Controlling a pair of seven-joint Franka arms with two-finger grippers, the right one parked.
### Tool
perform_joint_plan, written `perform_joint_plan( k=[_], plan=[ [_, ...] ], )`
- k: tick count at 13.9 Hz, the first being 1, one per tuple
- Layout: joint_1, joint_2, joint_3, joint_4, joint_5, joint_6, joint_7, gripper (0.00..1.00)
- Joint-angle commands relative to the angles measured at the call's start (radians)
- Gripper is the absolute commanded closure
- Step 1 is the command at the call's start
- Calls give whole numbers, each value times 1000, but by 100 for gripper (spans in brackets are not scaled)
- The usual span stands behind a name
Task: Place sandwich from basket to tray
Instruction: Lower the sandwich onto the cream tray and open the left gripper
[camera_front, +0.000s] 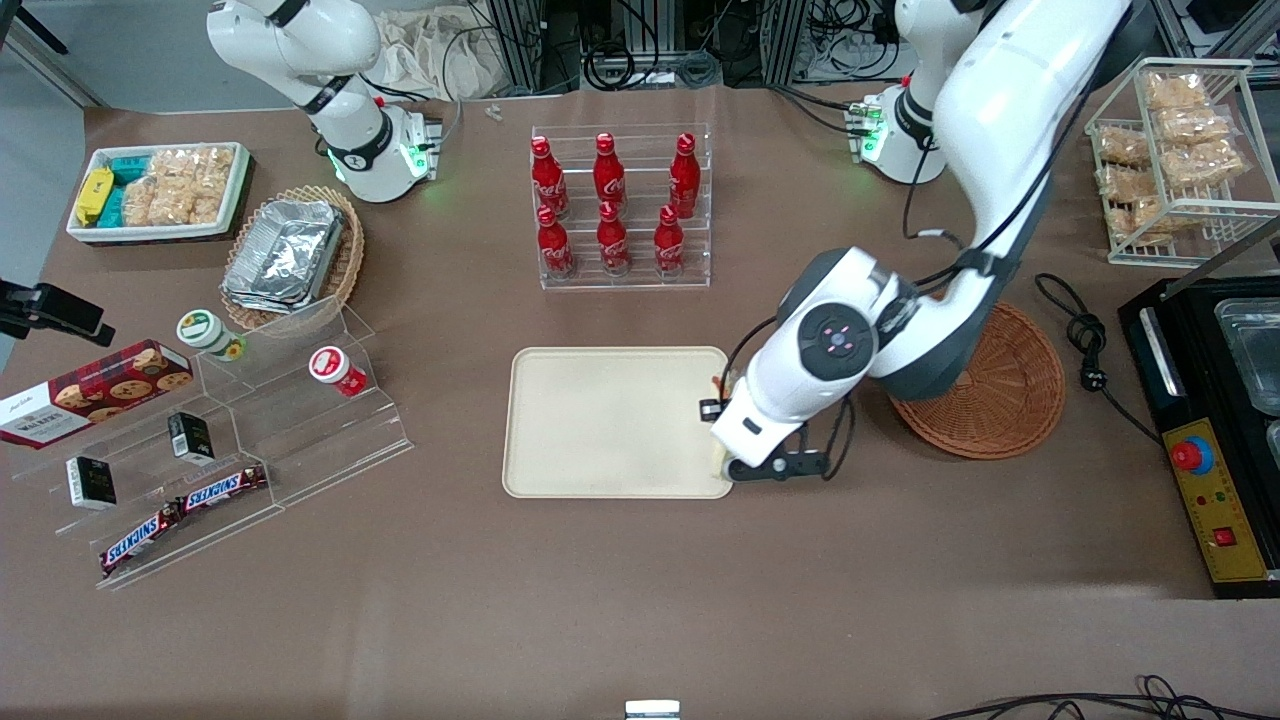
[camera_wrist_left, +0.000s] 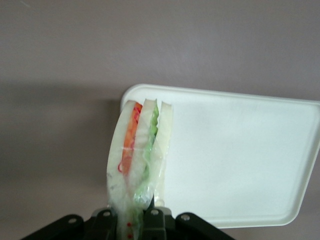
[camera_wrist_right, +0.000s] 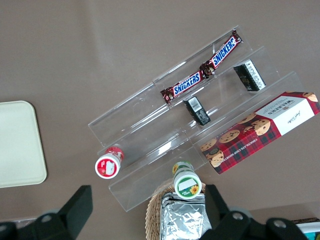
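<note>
Left wrist view shows the sandwich (camera_wrist_left: 140, 150) clearly, gripper (camera_wrist_left: 136, 220) pinching it above the tray (camera_wrist_left: 240, 150) corner, front view mostly hides it under the bent arm, basket (camera_front: 1010, 390) at tray's 3 o'clock.

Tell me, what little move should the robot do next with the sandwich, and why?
Probably slide a bit farther in over the tray, then lower. The gripper is shut on the sandwich, which hangs over the tray's corner, partly over bare table. The basket is already empty, so only setting it down remains.
</note>
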Motion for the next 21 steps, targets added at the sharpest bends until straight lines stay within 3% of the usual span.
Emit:
perform_joint_plan(
  k=[1, 5, 6, 7, 8, 12, 14, 18, 21],
  plan=[
    [-51, 67, 6, 45, 43, 23, -60, 100],
    [-55, 131, 6, 23, 63, 113, -75, 100],
    [-55, 140, 6, 22, 91, 119, -97, 82],
    [-89, 143, 7, 23, 121, 119, -147, 36],
    [-113, 143, 15, 23, 156, 118, -184, 1],
    [-100, 95, 21, 25, 180, 57, -212, 0],
    [-27, 3, -8, 26, 166, -41, -204, 0],
    [138, -215, -51, 26, 56, -165, -117, 0],
    [257, -341, -45, 25, -8, -311, 76, 0]
  ],
)
